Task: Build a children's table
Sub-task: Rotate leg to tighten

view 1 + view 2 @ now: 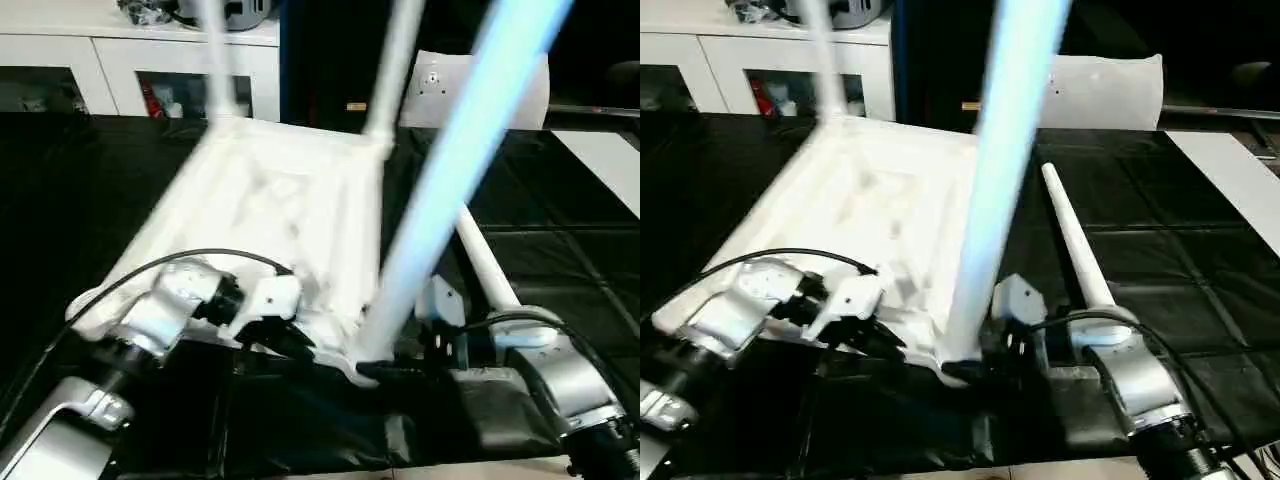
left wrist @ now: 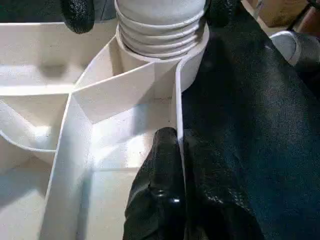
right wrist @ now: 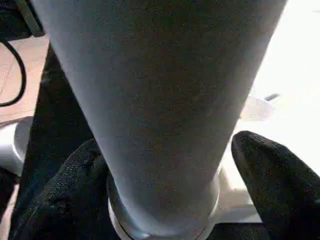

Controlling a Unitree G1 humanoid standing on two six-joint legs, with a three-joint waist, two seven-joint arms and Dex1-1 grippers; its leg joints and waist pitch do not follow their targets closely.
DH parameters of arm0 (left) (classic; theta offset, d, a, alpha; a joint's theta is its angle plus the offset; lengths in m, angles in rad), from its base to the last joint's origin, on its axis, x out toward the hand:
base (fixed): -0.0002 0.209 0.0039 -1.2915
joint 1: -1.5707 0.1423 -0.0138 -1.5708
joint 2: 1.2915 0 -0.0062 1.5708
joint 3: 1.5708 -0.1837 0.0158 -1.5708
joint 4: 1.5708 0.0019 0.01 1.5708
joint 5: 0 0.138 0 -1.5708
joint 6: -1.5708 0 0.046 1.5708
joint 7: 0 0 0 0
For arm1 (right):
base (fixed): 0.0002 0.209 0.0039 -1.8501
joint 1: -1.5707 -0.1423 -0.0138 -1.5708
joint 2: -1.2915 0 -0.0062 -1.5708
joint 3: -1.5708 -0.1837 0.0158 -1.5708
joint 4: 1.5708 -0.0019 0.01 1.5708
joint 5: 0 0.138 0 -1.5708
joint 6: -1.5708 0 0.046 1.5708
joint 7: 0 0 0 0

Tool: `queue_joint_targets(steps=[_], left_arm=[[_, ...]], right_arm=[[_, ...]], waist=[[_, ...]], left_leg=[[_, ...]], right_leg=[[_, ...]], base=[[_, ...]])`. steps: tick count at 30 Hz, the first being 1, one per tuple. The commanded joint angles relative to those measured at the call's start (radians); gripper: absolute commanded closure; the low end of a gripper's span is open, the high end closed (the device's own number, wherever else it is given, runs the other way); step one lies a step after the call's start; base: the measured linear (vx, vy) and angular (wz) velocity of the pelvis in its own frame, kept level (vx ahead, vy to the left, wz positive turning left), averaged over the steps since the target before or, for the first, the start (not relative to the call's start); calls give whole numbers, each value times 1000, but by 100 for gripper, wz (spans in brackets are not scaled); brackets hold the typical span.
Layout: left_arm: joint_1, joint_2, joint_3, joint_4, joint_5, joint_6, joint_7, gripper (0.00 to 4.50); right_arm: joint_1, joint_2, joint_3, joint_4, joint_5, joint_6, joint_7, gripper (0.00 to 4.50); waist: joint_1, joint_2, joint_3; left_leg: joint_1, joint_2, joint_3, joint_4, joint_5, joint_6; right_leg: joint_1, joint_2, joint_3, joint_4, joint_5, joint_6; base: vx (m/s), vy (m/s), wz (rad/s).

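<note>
On the black-covered worktop (image 1: 560, 260) lay the upturned tabletop (image 1: 280, 215), white cabinets (image 1: 120, 60) behind. The left end effector (image 2: 177, 165) pinched its rim; the right end effector (image 3: 165, 190), spread wide, flanked the near-corner leg (image 1: 995, 190). Twisting squarely would likely seat the threads.

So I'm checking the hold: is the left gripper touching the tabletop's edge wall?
Touching. The left wrist view shows the left gripper shut on the tabletop edge wall, a black finger on each side.
</note>
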Motion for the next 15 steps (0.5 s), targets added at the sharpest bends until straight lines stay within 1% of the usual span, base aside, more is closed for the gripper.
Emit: queue_joint_targets(steps=[1,3,6,9,11,15], left_arm=[[-31,-10,-22,0,6,-31,-44,450],[-34,-10,-23,10,5,-42,-49,450],[-33,-6,-26,16,4,-52,-50,450],[-32,-3,-26,17,5,-55,-49,450],[-30,-2,-25,20,6,-54,-48,450],[-25,1,-19,25,7,-50,-38,450]], right_arm=[[-15,-2,3,13,20,3,11,86],[-16,-4,6,16,21,3,18,95],[-13,-7,8,14,23,8,26,132],[-8,-6,10,9,22,13,28,139],[-5,-4,15,8,22,16,29,172],[5,4,27,4,25,24,24,181]], waist=[[-7,-1,-63],[-7,0,-63],[-6,-1,-62],[-6,0,-62],[-6,-1,-62],[-6,0,-62]], left_leg=[[2,43,-6,-74,-194,42],[2,42,-5,-73,-193,44],[2,43,-6,-74,-198,40],[2,44,-7,-75,-202,38],[2,44,-6,-74,-200,37],[3,43,-6,-75,-200,36]], right_leg=[[55,-64,60,-72,-227,-190],[54,-64,60,-72,-228,-192],[55,-65,60,-72,-237,-190],[54,-64,59,-73,-245,-187],[54,-64,60,-73,-242,-188],[54,-64,59,-73,-247,-185]], base=[[0,0,0],[0,0,0],[0,0,0],[0,0,0],[0,0,0],[0,0,0]])
